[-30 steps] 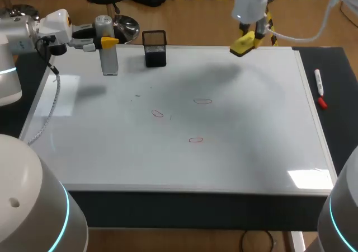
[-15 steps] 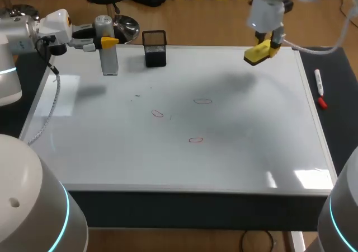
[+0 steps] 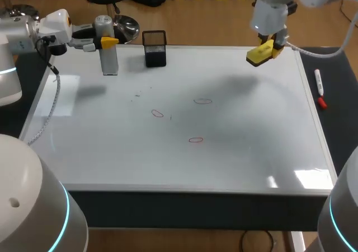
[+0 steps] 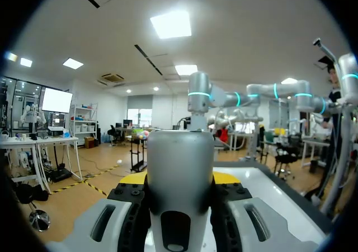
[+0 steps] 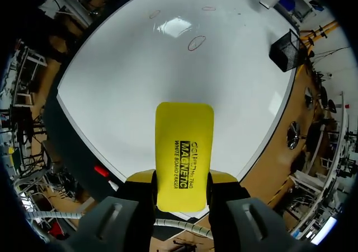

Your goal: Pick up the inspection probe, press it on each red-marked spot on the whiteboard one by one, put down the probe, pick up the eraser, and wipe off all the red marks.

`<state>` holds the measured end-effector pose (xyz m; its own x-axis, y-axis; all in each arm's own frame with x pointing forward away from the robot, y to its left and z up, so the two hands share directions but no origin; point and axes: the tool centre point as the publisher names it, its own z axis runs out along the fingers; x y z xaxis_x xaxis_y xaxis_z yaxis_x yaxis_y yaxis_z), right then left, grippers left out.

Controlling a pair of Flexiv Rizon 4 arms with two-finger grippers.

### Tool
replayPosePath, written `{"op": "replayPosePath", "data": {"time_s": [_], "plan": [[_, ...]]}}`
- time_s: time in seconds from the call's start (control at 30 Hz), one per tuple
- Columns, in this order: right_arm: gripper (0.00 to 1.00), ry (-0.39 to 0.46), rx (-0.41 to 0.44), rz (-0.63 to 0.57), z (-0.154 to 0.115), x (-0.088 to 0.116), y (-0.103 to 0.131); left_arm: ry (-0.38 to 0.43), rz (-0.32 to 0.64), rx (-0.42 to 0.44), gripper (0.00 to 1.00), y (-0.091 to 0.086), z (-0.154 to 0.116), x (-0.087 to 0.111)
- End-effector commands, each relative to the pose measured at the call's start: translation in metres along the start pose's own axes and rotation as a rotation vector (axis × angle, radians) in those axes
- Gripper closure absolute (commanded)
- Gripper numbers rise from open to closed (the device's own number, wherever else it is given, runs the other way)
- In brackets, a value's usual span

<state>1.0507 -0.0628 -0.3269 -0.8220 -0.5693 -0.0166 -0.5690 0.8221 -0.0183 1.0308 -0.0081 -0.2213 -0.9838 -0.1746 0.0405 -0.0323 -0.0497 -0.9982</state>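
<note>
My left gripper is shut on the silver cylindrical probe, holding it upright over the whiteboard's back left corner. In the left wrist view the probe fills the gap between the fingers of that gripper. My right gripper is shut on the yellow eraser above the board's back right part. The right wrist view shows the eraser clamped in the gripper, above the board. Three red marks lie mid-board.
A black mesh pen cup stands at the back edge, just right of the probe. A white marker and a red cap lie on the dark strip right of the board.
My right arm has carried the eraser to the right and a little toward the front along the board's back edge. The left arm and probe have kept still.
</note>
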Motion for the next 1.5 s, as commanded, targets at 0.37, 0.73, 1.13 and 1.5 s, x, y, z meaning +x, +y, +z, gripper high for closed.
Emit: {"op": "replayPosePath", "data": {"time_s": [0.37,0.73,1.13,1.5], "plan": [[1.0,0.001,0.003,-0.002,-0.002,0.001,-0.001,-0.003,0.001,-0.001,1.0,-0.001,0.0,0.001],[1.0,0.001,0.003,-0.002,-0.002,0.001,-0.001,0.011,0.005,0.0,1.0,-0.001,0.004,0.013],[1.0,0.001,0.003,-0.002,-0.002,0.001,-0.001,0.167,-0.017,-0.007,1.0,0.013,0.061,0.082],[1.0,0.001,0.003,-0.002,-0.002,0.001,-0.001,0.271,-0.021,0.043,1.0,0.021,0.102,0.131]]}}
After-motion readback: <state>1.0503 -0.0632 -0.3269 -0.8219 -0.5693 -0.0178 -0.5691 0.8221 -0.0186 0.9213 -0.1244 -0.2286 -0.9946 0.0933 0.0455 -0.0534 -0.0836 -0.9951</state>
